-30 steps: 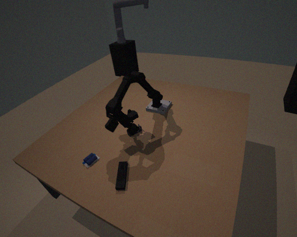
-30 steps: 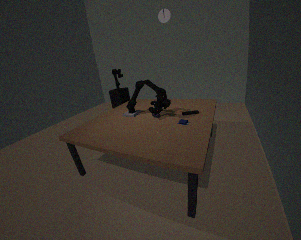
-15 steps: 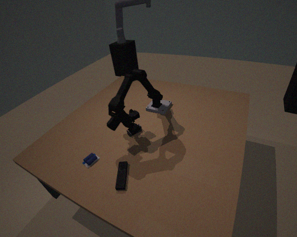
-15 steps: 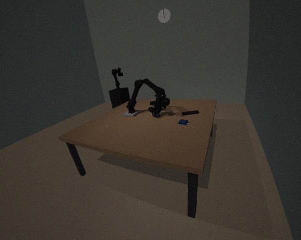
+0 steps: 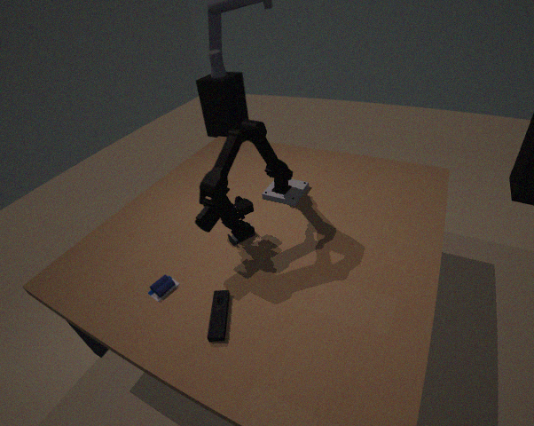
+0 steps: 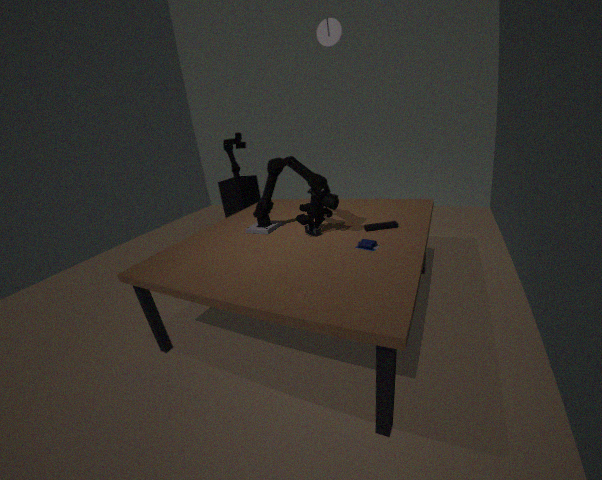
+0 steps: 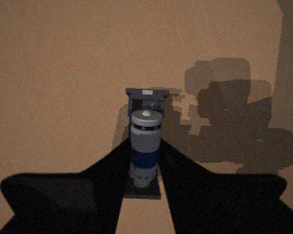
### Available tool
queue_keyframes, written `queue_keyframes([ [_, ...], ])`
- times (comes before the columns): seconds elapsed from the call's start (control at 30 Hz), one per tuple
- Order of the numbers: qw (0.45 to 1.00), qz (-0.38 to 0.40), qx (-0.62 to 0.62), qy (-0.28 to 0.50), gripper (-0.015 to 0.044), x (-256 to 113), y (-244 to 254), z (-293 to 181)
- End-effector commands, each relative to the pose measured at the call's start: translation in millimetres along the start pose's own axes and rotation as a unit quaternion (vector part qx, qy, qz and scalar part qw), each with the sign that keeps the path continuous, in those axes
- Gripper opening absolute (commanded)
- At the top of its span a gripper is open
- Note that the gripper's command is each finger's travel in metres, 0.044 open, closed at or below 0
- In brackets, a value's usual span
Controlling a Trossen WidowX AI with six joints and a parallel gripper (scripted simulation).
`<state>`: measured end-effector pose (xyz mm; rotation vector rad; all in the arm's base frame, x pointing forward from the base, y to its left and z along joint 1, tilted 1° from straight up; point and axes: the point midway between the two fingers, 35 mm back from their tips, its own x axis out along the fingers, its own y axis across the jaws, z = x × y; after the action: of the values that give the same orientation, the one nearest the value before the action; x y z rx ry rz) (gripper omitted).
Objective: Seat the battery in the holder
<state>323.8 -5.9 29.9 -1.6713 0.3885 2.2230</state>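
Note:
The battery, grey with a blue band, is between the fingers of my gripper, which is shut on it. It is tilted, its terminal end raised and facing the wrist camera, just short of the lip in that view. Its flat end points down at the spring; whether they touch is unclear. The dark holder is on the table under the battery, its lip at the upper end in the wrist view. The fingers hide the holder's sides.
A black remote-like bar and a small blue object on a white card lie on the table away from the gripper. My arm's white base plate stands behind. Arm shadows fall beside the holder.

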Motion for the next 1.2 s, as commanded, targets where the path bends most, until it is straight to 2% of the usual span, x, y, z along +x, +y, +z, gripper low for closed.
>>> queue_keyframes([
  [0.0,1.000,0.003,0.001,0.020,0.0087,1.3,0.2,-4.6],
  [1.17,0.994,0.004,0.006,0.110,0.0087,6.6,-0.1,0.9],
])
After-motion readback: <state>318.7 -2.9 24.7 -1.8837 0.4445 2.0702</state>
